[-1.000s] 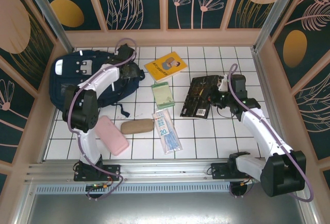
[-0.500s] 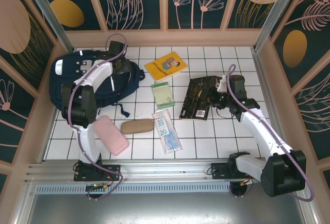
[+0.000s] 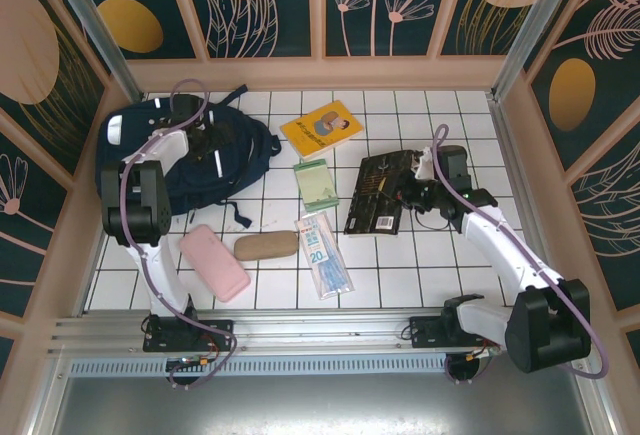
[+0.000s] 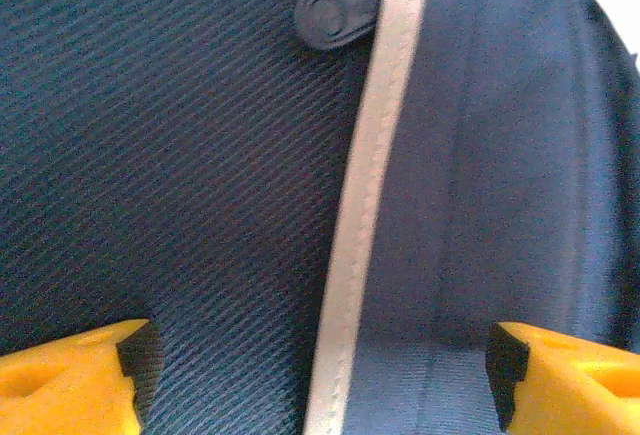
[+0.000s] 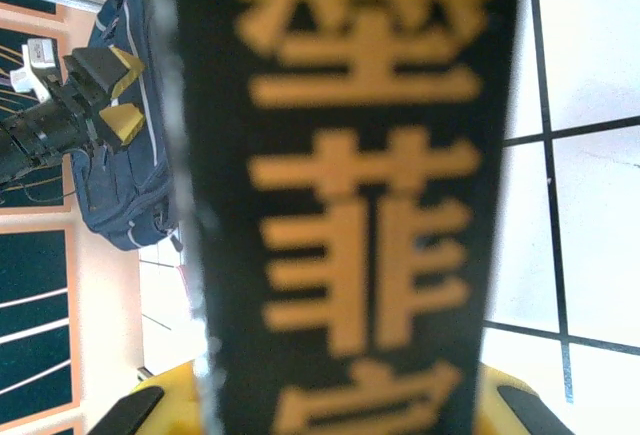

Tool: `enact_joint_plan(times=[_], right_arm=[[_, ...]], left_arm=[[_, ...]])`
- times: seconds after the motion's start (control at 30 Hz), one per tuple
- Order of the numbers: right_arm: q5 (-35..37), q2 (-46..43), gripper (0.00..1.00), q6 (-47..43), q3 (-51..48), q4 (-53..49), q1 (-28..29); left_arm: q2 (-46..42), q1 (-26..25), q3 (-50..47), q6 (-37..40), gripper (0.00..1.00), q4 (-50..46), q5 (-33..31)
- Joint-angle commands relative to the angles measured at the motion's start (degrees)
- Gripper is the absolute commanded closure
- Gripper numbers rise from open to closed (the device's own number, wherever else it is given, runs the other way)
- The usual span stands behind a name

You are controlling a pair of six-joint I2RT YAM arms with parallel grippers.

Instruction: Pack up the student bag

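Packing looks barely begun: bag (image 3: 150,160) at the table's (image 3: 420,265) far-left corner under the left gripper (image 3: 207,141), jaws wide and empty; right gripper (image 3: 416,191) clamps a black book (image 3: 378,193); yellow book (image 3: 322,127), pink case (image 3: 214,262) lie loose.

The student bag (image 3: 190,180) lies flat in the upper left of the frame on the white tiled surface (image 3: 400,255), close to the left wall. It is large and made of navy blue twill fabric, with white reflective stripes and grey patches. Dark straps spill out along its right side.
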Motion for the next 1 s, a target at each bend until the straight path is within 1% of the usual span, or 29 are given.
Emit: enact_joint_plan(times=[0.0,0.1,0.27,0.4,0.5,0.57,0.67,0.87,0.97], right_arm=[[-2.34,0.01,1.0,-1.49,1.29,3.76,0.48],[-2.34,0.76,1.0,-1.58,1.56,3.85,0.62],[-2.69,2.17,1.0,-1.58,2.26,3.86,0.72],[-2.95,3.03,1.0,-1.58,2.83,3.93,0.89],[-2.95,3.44,1.0,-1.5,2.94,4.03,1.14],[-2.95,3.77,1.0,-1.4,2.82,4.21,1.17],[-2.97,4.3,1.0,-1.21,2.79,4.38,1.45],[-3.13,5.01,1.0,-0.88,2.58,4.96,2.01],[-3.13,5.53,1.0,-0.79,2.59,5.0,2.38]], left_arm=[[-1.16,0.59,-1.84,-2.12,0.16,8.73,11.83],[-0.9,0.78,-2.77,-3.19,0.18,11.99,16.5],[-0.04,0.94,-3.81,-4.98,0.21,15.05,20.46],[-0.55,1.62,-6.88,-7.59,0.27,19.65,24.12],[-1.87,2.27,-10.38,-10.62,0.37,25.17,27.17],[-2.65,2.54,-11.9,-12.18,0.42,27.61,28.38],[-3.91,2.62,-13.73,-13.65,0.46,30.84,29.96],[-6.03,2.63,-16.42,-15.3,0.52,35.08,31.55],[-5.52,2.63,-16.85,-15.71,0.52,35.57,32.47]])
